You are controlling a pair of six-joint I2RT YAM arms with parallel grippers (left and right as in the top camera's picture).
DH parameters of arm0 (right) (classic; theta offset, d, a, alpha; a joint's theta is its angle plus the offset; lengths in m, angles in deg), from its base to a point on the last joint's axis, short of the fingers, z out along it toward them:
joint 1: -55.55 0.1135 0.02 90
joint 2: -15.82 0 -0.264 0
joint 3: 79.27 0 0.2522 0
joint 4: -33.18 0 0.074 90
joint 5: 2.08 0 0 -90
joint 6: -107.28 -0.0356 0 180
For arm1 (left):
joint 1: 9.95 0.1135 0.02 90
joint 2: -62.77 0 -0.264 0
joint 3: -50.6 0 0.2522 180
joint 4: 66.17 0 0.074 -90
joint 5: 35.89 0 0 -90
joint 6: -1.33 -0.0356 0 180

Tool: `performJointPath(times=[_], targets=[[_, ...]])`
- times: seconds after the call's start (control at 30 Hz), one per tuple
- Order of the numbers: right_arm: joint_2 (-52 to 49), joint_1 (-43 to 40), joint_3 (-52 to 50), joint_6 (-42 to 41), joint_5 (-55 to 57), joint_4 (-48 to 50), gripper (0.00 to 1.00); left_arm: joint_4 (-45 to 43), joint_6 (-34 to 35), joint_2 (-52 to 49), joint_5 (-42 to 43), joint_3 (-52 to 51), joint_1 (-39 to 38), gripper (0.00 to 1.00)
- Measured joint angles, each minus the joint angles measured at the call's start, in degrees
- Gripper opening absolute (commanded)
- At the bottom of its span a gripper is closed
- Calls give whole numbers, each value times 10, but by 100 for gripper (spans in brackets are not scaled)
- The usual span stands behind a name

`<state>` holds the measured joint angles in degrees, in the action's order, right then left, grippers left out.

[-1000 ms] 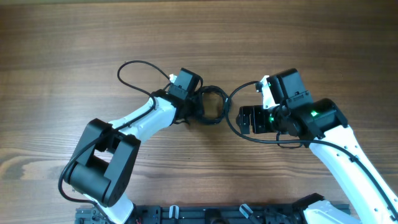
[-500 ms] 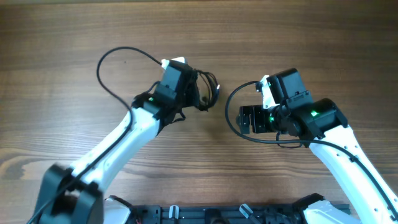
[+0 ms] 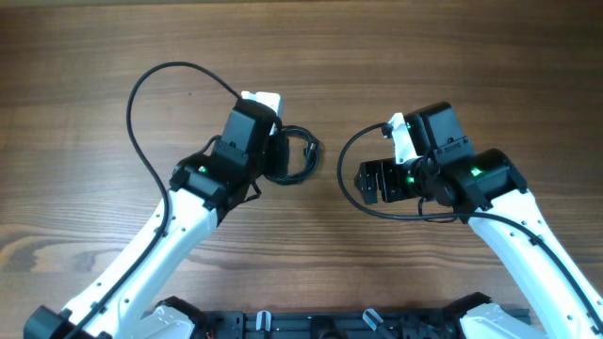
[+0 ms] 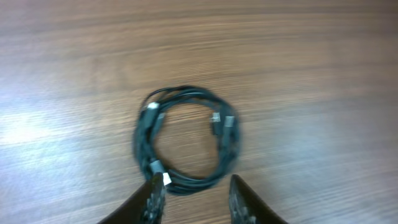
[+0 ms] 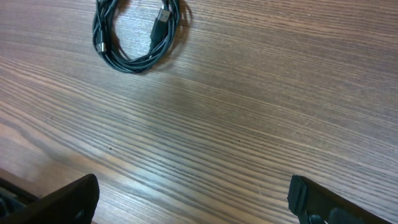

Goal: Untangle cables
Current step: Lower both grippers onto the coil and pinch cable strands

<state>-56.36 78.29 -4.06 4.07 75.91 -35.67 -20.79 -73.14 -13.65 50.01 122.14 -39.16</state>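
Cables (image 4: 144, 149): you have one small black ring of several turns lying flat on the table (image 3: 471, 56), near its middle and between the two arms. Pale connector ends show on the turns. No strand is drawn out, so I judge the untangling barely begun.
Left gripper (image 4: 196, 200): jaws stand narrowly apart and empty. One fingertip overlaps the ring in the wrist view; whether it touches the cord, I cannot tell.
Right gripper (image 5: 193, 208): jaws are spread wide and hold nothing. It sits well apart from the ring, probably parked so that your left arm has room.
Arm cabling (image 3: 132, 118): thicker black loops hang off both arms; do not count these as the work.
Surface: brown wood grain with mild glare; the ring may slide under a push.
Room: nothing shows beyond the table except a black rail (image 3: 311, 325) at the near edge.
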Motion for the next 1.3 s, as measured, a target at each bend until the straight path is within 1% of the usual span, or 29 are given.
performJointPath(times=[0.07, 0.13, 0.2, 0.23, 0.33, 0.37, 0.4, 0.47, 0.5, 0.53, 0.57, 0.6, 0.67, 0.7, 0.87, 1.0, 1.03, 1.07, 1.13, 1.17, 1.23, 1.3], targets=[[0, 0, 0, -2, -4, 2, 100, 8, 32, -29, -33, 0, 0, 49], [0, 0, -1, -2, -5, 20, 100, 8, 57, -69, -47, 0, 0, 47], [-3, 0, -7, -5, -7, 78, 100, 6, 84, -118, -53, 0, 0, 46], [-10, 0, -18, -9, -9, 122, 99, 7, 96, -131, -55, 0, 0, 46], [-83, 0, -58, -30, -30, 222, 100, 4, 122, -137, -58, 0, 0, 45], [-108, 0, -59, -36, -41, 239, 100, 3, 125, -137, -58, 0, 0, 39], [-133, 0, -59, -40, -56, 255, 100, 4, 127, -137, -58, 0, 0, 35], [-162, 0, -60, -50, -82, 278, 100, 4, 131, -137, -59, 0, 0, 33], [-171, 0, -60, -54, -96, 290, 100, 4, 133, -137, -59, 0, 0, 29], [-176, 0, -60, -57, -107, 299, 100, 4, 133, -137, -59, 0, 0, 23], [-177, 0, -61, -58, -113, 307, 100, 4, 134, -137, -60, 0, 0, 20], [-177, 0, -61, -61, -120, 312, 100, 5, 134, -137, -58, 0, 0, 21], [-177, 0, -61, -61, -124, 310, 100, 7, 142, -137, -50, 0, 0, 31], [-177, 0, -61, -61, -124, 307, 100, 11, 152, -137, -46, 0, 0, 32], [-177, 0, -63, -63, -125, 283, 100, -3, 173, -157, -41, 0, 0, 32], [-177, 5, -65, -71, -126, 372, 100, -20, 178, -167, -40, 0, 0, 31], [-177, 10, -65, -73, -127, 379, 100, -24, 183, -167, -40, 0, 3, 31], [-177, 19, -66, -76, -126, 395, 99, -28, 190, -167, -34, 0, 11, 31], [-181, 42, -66, -82, -127, 428, 99, -28, 198, -167, -6, 0, 53, 31], [-187, 50, -66, -92, -129, 440, 99, -29, 201, -167, 11, 0, 76, 30], [-218, 65, -66, -112, -131, 455, 99, -30, 204, -167, 53, 0, 111, 27], [-262, 71, -66, -125, -133, 472, 99, -31, 202, -166, 88, 0, 135, 28]])
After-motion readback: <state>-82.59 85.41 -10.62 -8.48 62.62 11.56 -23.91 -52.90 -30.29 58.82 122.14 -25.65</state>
